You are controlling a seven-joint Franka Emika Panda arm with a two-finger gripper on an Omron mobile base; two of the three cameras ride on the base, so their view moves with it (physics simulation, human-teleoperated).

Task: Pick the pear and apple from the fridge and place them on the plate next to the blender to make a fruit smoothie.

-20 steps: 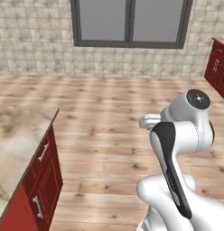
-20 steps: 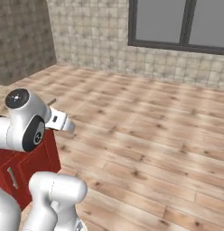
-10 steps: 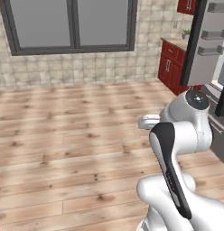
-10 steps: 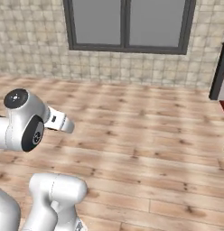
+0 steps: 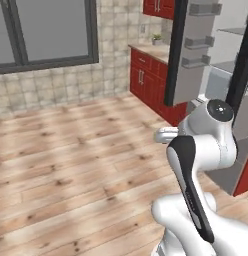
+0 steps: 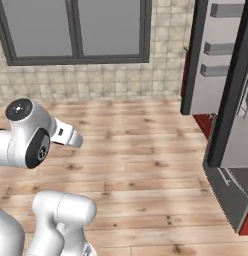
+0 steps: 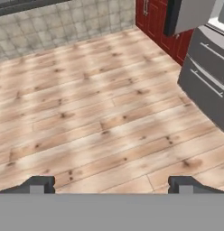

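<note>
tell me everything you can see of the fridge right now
The fridge stands open at the right of both base views. Its doors are swung out, dark grey at the edges with pale grey inner faces carrying grey door bins. Grey shelves show inside, and lower drawers with thin silver handles appear in the hand view. It stands on the wooden floor beside red cabinets. No fruit can be made out inside it, and nothing of the robot touches it.

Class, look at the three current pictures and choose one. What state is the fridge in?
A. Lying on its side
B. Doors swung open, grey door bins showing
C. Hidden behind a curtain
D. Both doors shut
B: the fridge stands with dark-edged doors swung out, grey door bins visible on the inner face.
</note>
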